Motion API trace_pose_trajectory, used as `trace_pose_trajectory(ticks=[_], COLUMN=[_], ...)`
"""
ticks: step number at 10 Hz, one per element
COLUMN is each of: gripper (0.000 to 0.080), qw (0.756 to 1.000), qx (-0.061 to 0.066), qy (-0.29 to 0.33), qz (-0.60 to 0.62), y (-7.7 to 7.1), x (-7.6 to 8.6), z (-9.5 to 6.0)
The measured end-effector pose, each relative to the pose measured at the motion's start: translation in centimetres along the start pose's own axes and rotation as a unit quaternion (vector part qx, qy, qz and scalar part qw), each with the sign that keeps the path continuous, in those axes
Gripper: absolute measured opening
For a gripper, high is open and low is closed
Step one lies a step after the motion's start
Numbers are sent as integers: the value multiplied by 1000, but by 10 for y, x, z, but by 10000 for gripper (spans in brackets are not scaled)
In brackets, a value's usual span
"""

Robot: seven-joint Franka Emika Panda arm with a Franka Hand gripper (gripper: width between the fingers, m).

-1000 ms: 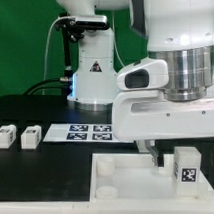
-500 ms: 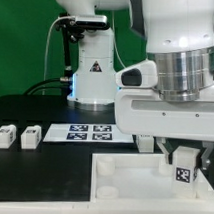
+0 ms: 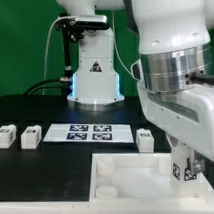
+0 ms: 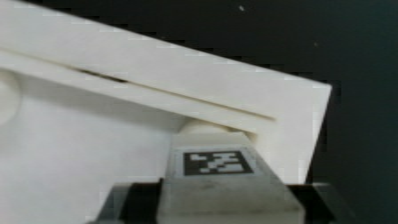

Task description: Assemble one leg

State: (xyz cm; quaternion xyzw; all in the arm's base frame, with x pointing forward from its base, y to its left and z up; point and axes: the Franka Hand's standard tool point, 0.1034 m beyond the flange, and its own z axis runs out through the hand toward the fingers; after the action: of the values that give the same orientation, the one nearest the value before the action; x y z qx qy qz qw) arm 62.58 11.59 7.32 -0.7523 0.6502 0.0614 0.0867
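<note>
Gripper [image 3: 180, 158] clamped on a leg [image 3: 179, 170] at the lower right of the exterior frame, tag facing the camera. Leg held upright over the right corner of the white panel [image 3: 123, 176], apparently at a corner socket; contact not clear from this angle. In the wrist view, same leg [image 4: 217, 160] pinched between grey fingers [image 4: 139, 200], tag up, its far end meeting a round socket [image 4: 214, 127] near the panel [image 4: 107, 120] edge. Three more legs on the black table [image 3: 35, 112]: two [image 3: 4, 136] [image 3: 32, 136] at the frame's left, one [image 3: 144, 138] just right of the marker board [image 3: 91, 131]. Robot base [image 3: 93, 70] standing upper centre behind the board.
</note>
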Motion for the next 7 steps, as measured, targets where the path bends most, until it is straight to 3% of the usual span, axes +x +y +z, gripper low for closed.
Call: trace_pose_trajectory(ticks=[4,5,6,7], gripper=[322,518,518,609], qw=[999,1000,998,992], qx=[0,0,-1,0], qy=[-2,-2,0,1], qz=[36,9,-65,-123], y=[1,1,1,0], x=[-2,-2,-2,-1], z=[2,2,2,0])
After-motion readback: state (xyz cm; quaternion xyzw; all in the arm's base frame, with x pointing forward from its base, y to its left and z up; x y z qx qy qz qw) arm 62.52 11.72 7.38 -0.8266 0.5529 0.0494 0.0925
